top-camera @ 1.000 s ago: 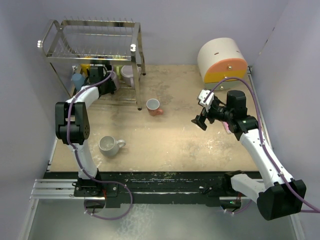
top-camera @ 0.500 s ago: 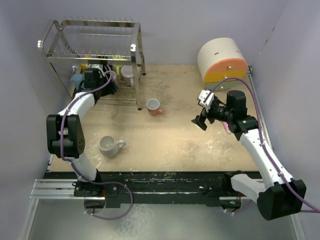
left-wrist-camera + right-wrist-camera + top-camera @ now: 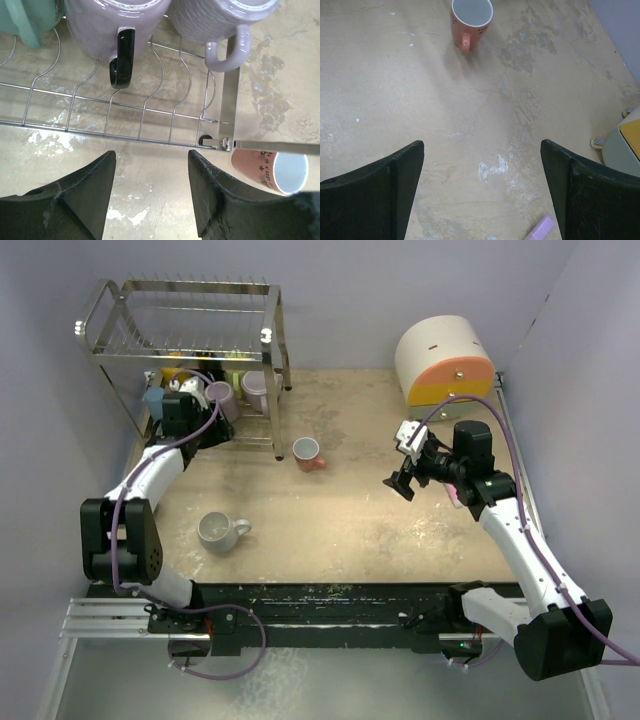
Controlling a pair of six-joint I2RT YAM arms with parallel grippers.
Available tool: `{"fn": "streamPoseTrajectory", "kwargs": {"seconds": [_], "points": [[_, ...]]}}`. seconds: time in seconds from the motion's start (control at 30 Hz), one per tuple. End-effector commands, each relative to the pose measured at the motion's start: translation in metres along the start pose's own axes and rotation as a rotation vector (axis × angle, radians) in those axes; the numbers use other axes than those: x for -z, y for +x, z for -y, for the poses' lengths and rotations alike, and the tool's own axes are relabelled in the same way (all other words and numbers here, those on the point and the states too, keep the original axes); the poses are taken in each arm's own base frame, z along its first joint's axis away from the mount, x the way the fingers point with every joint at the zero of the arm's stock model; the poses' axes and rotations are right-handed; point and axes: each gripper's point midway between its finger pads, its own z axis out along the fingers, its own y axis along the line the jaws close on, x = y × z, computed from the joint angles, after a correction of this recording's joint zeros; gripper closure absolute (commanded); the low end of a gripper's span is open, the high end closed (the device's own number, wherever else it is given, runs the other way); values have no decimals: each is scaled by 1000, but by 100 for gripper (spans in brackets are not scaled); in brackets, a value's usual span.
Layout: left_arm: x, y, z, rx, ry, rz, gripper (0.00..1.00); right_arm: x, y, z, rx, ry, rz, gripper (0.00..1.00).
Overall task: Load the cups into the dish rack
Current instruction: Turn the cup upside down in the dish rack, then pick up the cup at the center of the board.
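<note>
Two-tier silver wire dish rack (image 3: 180, 330) sits at 11 o'clock of the tan table (image 3: 350, 530). Left gripper (image 3: 151, 162) hovers just in front of the rack's lower tier, fingers spread, nothing between them. On that tier: smooth lavender mug (image 3: 107, 25), ribbed lavender mug (image 3: 215, 20) at its 3 o'clock, teal mug (image 3: 30, 17) at its 9 o'clock. A black handle (image 3: 122, 57) shows in front of the smooth one, probably its own, hard to tell. Salmon mug (image 3: 307, 452), white inside, sits on the table just off the rack's 4 o'clock corner. Pale grey-green mug (image 3: 220, 530) sits at 8 o'clock, well apart from the rack. Right gripper (image 3: 481, 150) hangs over bare table at 3 o'clock, fingers wide apart, empty; small pink stick (image 3: 540, 229) lies near it. Cream-and-orange drawer box (image 3: 445, 360) at 1 o'clock.
</note>
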Motion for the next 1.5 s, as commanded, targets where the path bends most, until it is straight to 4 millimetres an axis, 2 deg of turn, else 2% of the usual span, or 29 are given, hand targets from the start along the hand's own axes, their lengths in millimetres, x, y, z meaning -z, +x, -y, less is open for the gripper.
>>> {"fn": "streamPoseTrajectory", "kwargs": {"seconds": [0.0,0.07,0.17,0.37,0.57,0.67,0.83,0.93,1.03,1.27,1.47], "points": [[30,-15,5,-49,28,76,38,0,-2,3,40,2,15,0],[42,-7,7,-41,42,82,38,1,-4,1,49,-7,21,0],[70,1,20,-42,108,98,37,3,-7,-5,64,-28,40,0],[143,7,49,2,243,196,33,6,-18,-22,71,-112,114,0],[206,28,76,86,421,288,15,8,-28,-29,100,-153,160,0],[234,36,84,107,478,322,1,10,-31,-36,140,-218,164,0],[264,46,91,132,530,342,1,13,-55,-37,158,-342,176,0],[277,51,98,99,575,347,1,-1,-67,-24,123,-347,137,1],[286,53,97,55,557,345,1,-30,-74,-7,114,-282,27,2],[284,57,91,-100,508,318,1,-81,-101,31,135,-191,-73,5],[283,54,95,-158,537,349,1,-129,-97,45,131,-143,-122,6]]}}
